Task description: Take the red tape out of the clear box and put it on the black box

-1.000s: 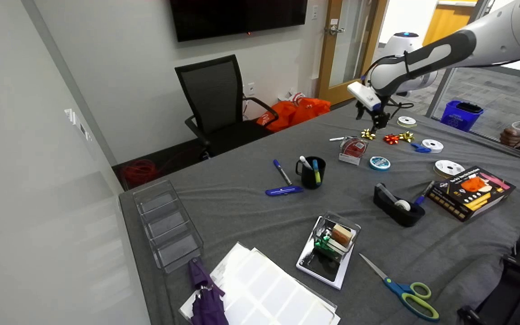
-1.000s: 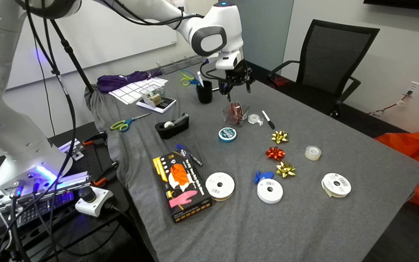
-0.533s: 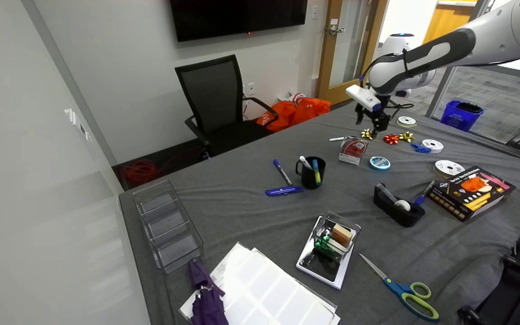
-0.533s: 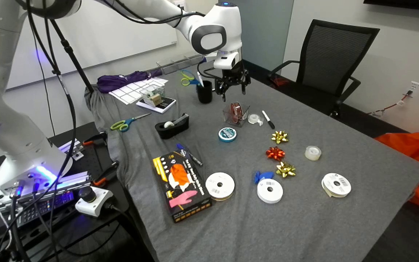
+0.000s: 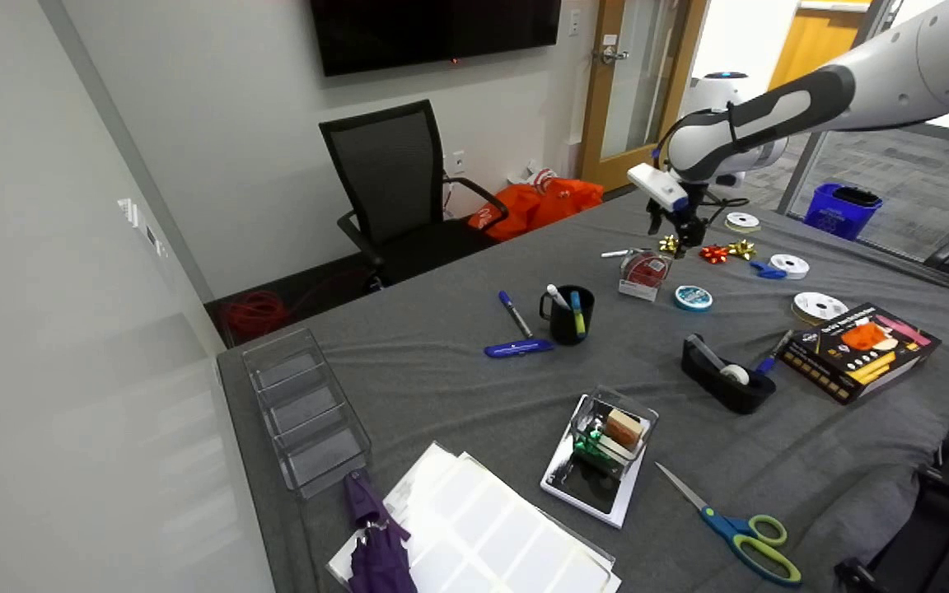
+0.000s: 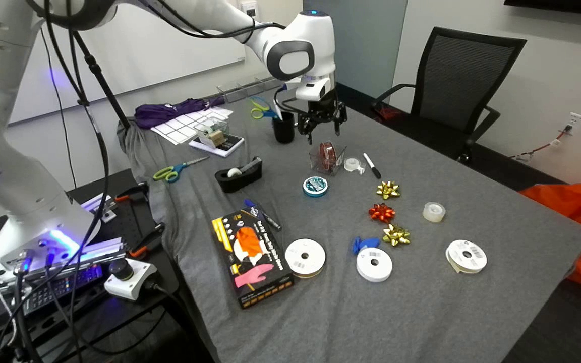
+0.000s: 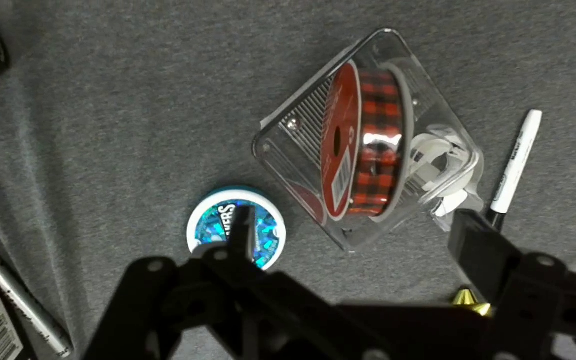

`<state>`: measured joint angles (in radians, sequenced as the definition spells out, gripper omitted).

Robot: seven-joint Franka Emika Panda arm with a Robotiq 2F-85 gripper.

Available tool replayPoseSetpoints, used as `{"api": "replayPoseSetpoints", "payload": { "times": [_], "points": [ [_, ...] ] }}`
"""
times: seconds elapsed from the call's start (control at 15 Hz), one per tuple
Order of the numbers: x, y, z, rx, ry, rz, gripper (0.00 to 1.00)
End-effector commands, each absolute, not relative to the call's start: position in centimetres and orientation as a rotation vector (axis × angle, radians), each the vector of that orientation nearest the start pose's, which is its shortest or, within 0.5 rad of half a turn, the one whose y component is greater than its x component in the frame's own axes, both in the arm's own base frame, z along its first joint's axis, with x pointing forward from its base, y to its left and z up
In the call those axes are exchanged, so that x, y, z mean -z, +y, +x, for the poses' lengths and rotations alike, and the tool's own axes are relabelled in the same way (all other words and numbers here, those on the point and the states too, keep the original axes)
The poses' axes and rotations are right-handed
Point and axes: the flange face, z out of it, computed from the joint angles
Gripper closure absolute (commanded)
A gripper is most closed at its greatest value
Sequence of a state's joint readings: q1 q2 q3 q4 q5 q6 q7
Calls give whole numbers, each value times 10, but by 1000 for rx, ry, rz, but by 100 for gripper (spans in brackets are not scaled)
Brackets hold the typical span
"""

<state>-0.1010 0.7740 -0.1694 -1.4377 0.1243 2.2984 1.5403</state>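
The gripper [image 6: 324, 137] hangs above the table [image 6: 421, 312] near the clear box [image 7: 310, 132], its fingers spread well apart, while the red tape [image 7: 378, 145] stands on edge inside that box, its plaid band showing in the wrist view. Just beside the clear box lie a white tape [image 6: 349, 165] and, past it, a marker [image 7: 518, 155]; on another side sits a blue disc [image 6: 315, 186], partly covered in the wrist view by one finger. The black box [image 6: 252, 257] lies flat, well apart from the clear box, picture side up, with a pen [image 6: 270, 220] and a spool [image 6: 305, 249] along one long edge.
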Motion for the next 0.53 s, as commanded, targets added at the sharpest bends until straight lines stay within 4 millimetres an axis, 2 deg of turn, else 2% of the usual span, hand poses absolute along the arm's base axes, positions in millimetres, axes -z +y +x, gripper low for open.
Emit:
{"api": "replayPoseSetpoints", "payload": {
  "times": [0.0, 0.47],
  "points": [
    [-222, -170, 729, 150, 2490, -1826, 0],
    [-197, -166, 746, 145, 2521, -1784, 0]
  ]
}}
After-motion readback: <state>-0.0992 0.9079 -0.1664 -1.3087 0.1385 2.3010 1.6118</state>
